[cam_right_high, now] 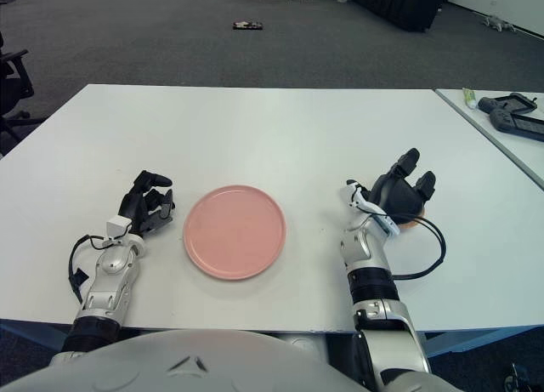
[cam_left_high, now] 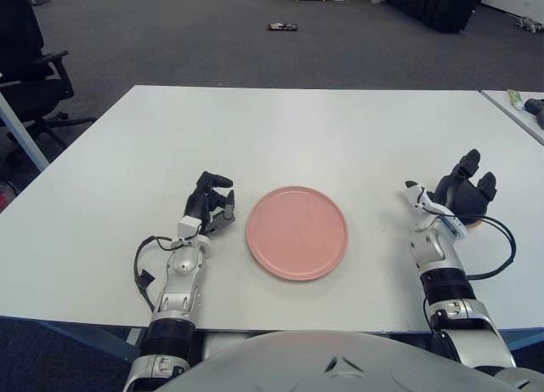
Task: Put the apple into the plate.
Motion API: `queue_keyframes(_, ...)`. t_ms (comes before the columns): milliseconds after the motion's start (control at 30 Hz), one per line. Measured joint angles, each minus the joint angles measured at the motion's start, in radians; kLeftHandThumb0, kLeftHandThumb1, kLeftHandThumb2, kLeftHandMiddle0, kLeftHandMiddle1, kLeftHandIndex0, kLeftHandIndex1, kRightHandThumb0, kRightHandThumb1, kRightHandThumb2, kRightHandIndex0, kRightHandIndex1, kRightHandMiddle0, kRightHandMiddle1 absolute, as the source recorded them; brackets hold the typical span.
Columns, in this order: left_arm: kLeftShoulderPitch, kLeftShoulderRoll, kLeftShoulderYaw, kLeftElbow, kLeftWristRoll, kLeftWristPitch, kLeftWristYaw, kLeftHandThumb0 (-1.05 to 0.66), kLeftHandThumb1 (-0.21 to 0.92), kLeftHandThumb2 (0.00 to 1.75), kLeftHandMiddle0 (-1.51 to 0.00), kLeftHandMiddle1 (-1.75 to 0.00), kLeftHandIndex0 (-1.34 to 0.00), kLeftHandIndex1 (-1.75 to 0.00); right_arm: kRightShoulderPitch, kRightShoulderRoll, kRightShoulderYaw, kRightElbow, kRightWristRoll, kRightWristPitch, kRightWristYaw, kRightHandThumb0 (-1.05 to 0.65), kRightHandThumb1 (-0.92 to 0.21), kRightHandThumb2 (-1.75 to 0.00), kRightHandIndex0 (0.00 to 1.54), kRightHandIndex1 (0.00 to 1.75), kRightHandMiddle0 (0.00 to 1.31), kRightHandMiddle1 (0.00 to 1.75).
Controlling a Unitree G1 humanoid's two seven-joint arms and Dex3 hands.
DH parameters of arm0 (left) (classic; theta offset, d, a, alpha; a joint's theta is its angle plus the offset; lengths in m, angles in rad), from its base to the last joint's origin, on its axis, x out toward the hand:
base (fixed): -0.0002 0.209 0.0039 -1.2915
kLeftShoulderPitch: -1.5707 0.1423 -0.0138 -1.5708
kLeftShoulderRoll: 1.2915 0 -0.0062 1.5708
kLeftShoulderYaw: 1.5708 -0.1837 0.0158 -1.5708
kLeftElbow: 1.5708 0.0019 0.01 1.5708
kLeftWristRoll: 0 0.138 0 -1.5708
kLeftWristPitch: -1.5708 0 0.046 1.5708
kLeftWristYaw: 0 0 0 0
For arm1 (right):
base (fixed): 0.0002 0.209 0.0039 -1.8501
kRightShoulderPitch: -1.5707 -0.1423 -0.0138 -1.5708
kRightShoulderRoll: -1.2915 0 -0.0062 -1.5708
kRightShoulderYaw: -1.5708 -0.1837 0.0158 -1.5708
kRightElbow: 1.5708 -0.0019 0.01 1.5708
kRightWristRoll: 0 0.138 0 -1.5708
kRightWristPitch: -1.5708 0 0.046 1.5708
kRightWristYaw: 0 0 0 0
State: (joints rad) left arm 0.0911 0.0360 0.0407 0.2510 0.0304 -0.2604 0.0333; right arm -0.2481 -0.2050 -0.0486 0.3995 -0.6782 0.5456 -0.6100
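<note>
A pink plate [cam_left_high: 297, 232] lies empty on the white table [cam_left_high: 306, 128], near its front edge. Right of it, my right hand [cam_left_high: 459, 192] is low over the apple [cam_left_high: 477, 224]. Only a small orange sliver of the apple shows under the palm; the rest is hidden. The fingers [cam_left_high: 469, 161] are still stretched upward and are not wrapped around the fruit. My left hand [cam_left_high: 212, 207] shows just left of the plate with its fingers curled and nothing in them.
A second table at the far right carries a black handheld device [cam_right_high: 514, 126] and a small tube [cam_left_high: 515, 97]. A black office chair [cam_left_high: 25, 60] stands on the floor to the left. A black cable [cam_left_high: 501, 256] loops beside my right wrist.
</note>
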Motion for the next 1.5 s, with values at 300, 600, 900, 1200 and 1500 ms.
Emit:
queue_keyframes(300, 0.0, -0.002, -0.001, -0.002, -0.005, -0.002, -0.001, -0.4, 0.6, 0.97, -0.54, -1.75, -0.39, -1.75, -0.096, -0.074, -0.011, 0.185, 0.049, -0.031, 0.039, -1.04, -0.79, -0.25, 0.0, 0.0, 0.0, 0.0)
queue_keyframes(600, 0.002, -0.002, 0.0, -0.005, -0.004, 0.001, 0.001, -0.4, 0.6, 0.96, -0.54, -1.75, -0.39, -1.75, -0.183, -0.149, -0.038, 0.393, 0.109, -0.116, 0.045, -1.05, -0.82, -0.23, 0.0, 0.0, 0.0, 0.0)
queue_keyframes(900, 0.006, 0.001, 0.004, -0.005, -0.004, 0.002, 0.001, -0.4, 0.59, 0.98, -0.56, -1.75, -0.4, -1.75, -0.25, -0.203, -0.069, 0.597, 0.169, -0.168, 0.037, -1.05, -0.87, -0.22, 0.0, 0.0, 0.0, 0.0)
queue_keyframes(1200, 0.012, 0.002, 0.009, -0.015, -0.004, 0.02, 0.001, -0.4, 0.59, 0.98, -0.54, -1.75, -0.4, -1.75, -0.289, -0.209, -0.094, 0.686, 0.235, -0.109, 0.01, -1.05, -0.91, -0.22, 0.0, 0.0, 0.0, 0.0)
queue_keyframes(1500, 0.012, 0.002, 0.009, -0.036, -0.004, 0.051, 0.002, -0.4, 0.61, 0.96, -0.52, -1.75, -0.39, -1.75, -0.3, -0.193, -0.111, 0.693, 0.273, -0.056, -0.031, -1.05, -0.92, -0.28, 0.0, 0.0, 0.0, 0.0)
